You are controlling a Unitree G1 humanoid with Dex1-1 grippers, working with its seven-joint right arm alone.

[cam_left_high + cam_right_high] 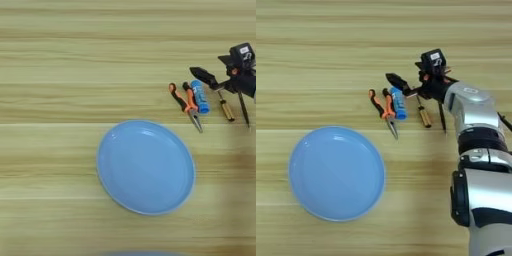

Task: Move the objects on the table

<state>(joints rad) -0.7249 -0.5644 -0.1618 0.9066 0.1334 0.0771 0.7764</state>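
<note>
Four objects lie side by side on the table (60,60), right of centre. The orange-and-black-handled pliers (185,104) point their jaws toward me. Just right of them lies the blue tube (201,98) with a white band. Further right is the thin screwdriver (425,116) with a yellowish handle. My right gripper (417,103) comes in from the right and is open. One black finger (397,81) reaches left over the tube's far end. A thin dark tool points toward me, right of the screwdriver. The screwdriver lies on the near side of the two fingers.
A large round blue plate (145,167) rests on the table in front of the objects, slightly left. My silver forearm (471,107) fills the right side of the right eye view, running down to the bottom edge.
</note>
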